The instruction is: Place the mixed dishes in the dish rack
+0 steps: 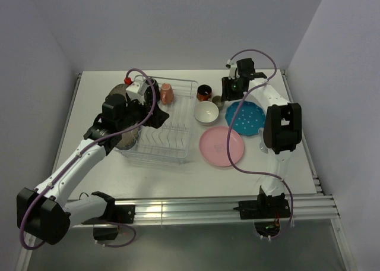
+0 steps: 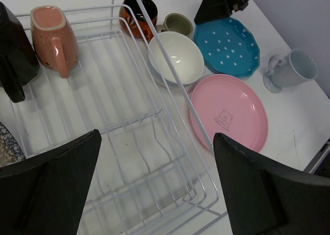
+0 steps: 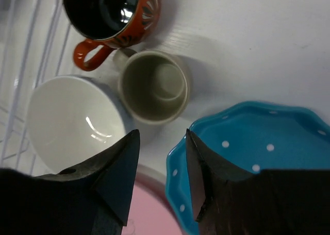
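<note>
The wire dish rack (image 1: 189, 141) (image 2: 135, 116) holds a pink mug (image 1: 167, 93) (image 2: 51, 36), with a black mug (image 2: 13, 49) beside it. A grey speckled plate (image 1: 123, 141) stands at the rack's left end. My left gripper (image 1: 155, 117) (image 2: 157, 137) hangs open over the rack, holding nothing. On the table right of the rack sit a white bowl (image 1: 206, 112) (image 3: 72, 119), a dark-red mug (image 1: 204, 92) (image 3: 111, 13), a grey-beige mug (image 1: 217, 100) (image 3: 153, 85), a teal dotted plate (image 1: 244, 117) (image 3: 258, 142), a pink plate (image 1: 221, 146) (image 2: 229, 111) and a pale blue mug (image 2: 291, 70). My right gripper (image 1: 232, 89) (image 3: 161, 134) hovers between the grey-beige mug and the teal plate, its jaws narrowed with a gap and nothing between them.
White walls close in the table at the back and on both sides. An aluminium rail (image 1: 196, 208) runs along the near edge. The right arm's elbow (image 1: 282, 128) stands to the right of the teal plate.
</note>
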You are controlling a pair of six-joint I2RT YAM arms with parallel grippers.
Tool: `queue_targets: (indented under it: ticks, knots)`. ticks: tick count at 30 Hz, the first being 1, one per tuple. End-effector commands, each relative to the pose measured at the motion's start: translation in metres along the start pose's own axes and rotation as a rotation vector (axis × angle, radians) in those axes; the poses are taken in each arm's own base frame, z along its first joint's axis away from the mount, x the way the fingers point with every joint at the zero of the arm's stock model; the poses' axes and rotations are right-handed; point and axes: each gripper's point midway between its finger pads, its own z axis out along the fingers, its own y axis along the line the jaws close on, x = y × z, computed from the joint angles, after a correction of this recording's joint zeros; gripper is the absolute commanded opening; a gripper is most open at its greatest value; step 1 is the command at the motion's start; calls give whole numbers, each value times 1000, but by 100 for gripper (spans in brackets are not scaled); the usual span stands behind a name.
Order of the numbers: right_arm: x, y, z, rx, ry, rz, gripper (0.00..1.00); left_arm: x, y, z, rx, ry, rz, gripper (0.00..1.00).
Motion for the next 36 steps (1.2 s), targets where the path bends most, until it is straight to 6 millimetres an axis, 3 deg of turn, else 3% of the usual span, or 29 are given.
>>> queue_targets:
  ticks: [1, 5, 12, 22, 25, 28, 36]
  knots:
    - [-7, -7, 1, 40, 30, -67, 48, -28, -6, -6, 11, -82, 50, 97]
    - [-4, -4, 16, -9, 56, -88, 45, -28, -5, -7, 3, -86, 54, 97]
    - [-13, -17, 36, 53, 34, -45, 41, -28, -2, -6, -2, -83, 53, 97]
    - [-3, -26, 62, 79, 70, 7, 38, -27, -2, -5, 8, -84, 48, 97]
    - [-3, -26, 64, 73, 71, 11, 33, -28, -3, -7, 17, -91, 47, 97]
    - [-4, -28, 63, 73, 64, 14, 20, -30, -3, -8, 20, -99, 47, 97]
    - [-24, -37, 38, 51, -21, 44, 1, -32, -13, -11, 73, -117, 48, 97]
